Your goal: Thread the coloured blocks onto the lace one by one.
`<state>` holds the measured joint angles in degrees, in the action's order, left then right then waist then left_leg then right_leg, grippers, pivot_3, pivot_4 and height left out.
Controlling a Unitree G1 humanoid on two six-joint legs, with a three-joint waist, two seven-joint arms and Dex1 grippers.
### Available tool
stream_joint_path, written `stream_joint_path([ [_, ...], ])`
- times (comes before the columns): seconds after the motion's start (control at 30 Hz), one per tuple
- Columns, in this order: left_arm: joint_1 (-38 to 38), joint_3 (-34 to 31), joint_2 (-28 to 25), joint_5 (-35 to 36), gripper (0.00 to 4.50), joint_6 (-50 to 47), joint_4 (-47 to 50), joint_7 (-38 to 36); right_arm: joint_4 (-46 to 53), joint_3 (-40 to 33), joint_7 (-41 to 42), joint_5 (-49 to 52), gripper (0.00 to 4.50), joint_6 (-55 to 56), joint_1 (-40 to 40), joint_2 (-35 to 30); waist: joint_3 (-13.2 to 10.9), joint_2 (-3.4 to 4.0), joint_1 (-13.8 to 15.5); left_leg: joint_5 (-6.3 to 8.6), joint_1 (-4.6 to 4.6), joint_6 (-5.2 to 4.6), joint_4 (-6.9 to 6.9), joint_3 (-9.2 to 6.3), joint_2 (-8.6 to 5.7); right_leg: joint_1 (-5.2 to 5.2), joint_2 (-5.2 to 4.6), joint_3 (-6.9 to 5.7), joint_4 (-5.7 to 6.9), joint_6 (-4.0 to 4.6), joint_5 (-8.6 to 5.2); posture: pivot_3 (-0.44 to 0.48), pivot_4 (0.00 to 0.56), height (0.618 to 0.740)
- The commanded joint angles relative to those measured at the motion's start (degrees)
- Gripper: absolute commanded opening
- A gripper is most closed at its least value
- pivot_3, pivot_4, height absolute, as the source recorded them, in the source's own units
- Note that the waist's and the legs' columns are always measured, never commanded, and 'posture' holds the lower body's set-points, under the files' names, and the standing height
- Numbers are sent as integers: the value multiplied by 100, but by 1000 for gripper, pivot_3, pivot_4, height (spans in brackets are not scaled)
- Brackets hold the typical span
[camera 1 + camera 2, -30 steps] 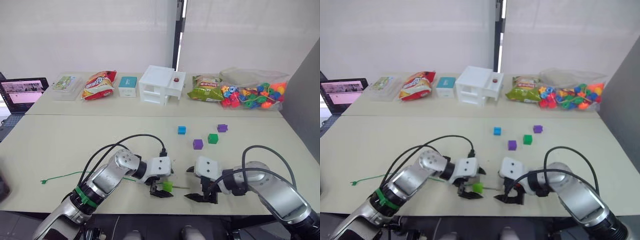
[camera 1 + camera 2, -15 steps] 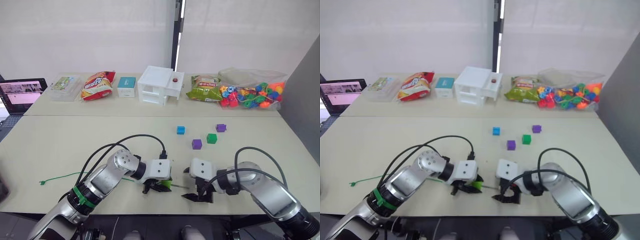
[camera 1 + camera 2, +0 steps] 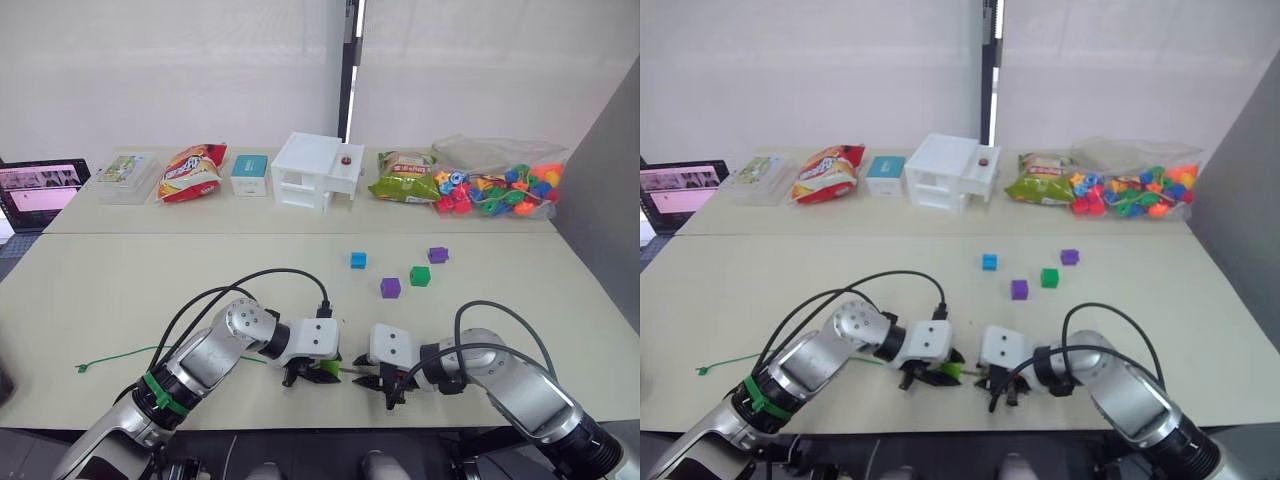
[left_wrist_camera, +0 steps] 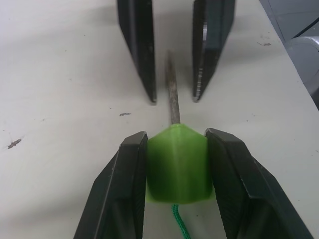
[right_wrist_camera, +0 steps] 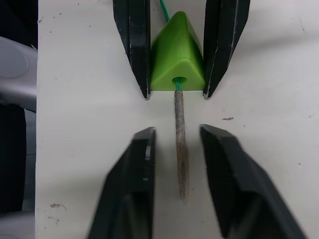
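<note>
The lace (image 3: 150, 351) lies on the tabletop (image 3: 120, 290), its green cord running from a small end stopper (image 3: 81, 367) toward the light green block (image 4: 177, 167). That block is already on the lace: the cord enters one side and the stiff silvery tip (image 5: 180, 149) comes out of the hole on the other. The left hand (image 4: 177, 169) is clamped on the light green block, one black finger against each side, low over the tabletop. Just beyond the block, the right hand (image 5: 178, 164) faces the left one with its fingers apart; the silvery tip lies between them, touching neither. Farther from the light green block, toward the back of the tabletop, sit the blue block (image 3: 358, 260), a purple block (image 3: 390, 288), the dark green block (image 3: 420, 276) and a second purple block (image 3: 438, 255), loose and apart from one another. Well behind them lies a bag of multicoloured beads (image 3: 495, 190).
</note>
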<state>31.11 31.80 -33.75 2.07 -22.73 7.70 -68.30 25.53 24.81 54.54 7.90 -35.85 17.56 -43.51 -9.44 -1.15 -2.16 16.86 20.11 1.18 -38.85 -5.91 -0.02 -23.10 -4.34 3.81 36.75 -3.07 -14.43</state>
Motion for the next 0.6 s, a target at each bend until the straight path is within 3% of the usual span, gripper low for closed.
stream_joint_path([
  [0.03,-172,180,-149,-177,1298,-124,-208,-135,-291,8,-120,-350,21,-18,-40,-180,1,0,-1,0,0,0,0,0,0,0,0,0,0,0,0,0,150,740],
  [0.37,-504,-213,-580,-200,1298,-1,-364,-52,-195,-93,82,-194,0,124,157,-163,3,0,-48,0,-6,0,3,0,4,0,3,0,2,0,0,0,150,740],
  [0.53,-1003,-807,-1480,-66,1298,518,-587,-204,-30,-153,237,-131,0,50,308,-252,3,-1,-199,1,-19,-1,14,4,32,-4,30,2,6,12,-6,0,150,740],
  [0.6,-1338,-1201,-2125,4,1298,974,-898,-392,-27,-142,301,-125,0,62,391,-262,3,0,-232,1,-29,-2,22,13,59,-5,56,7,7,23,-9,0,150,740],
])
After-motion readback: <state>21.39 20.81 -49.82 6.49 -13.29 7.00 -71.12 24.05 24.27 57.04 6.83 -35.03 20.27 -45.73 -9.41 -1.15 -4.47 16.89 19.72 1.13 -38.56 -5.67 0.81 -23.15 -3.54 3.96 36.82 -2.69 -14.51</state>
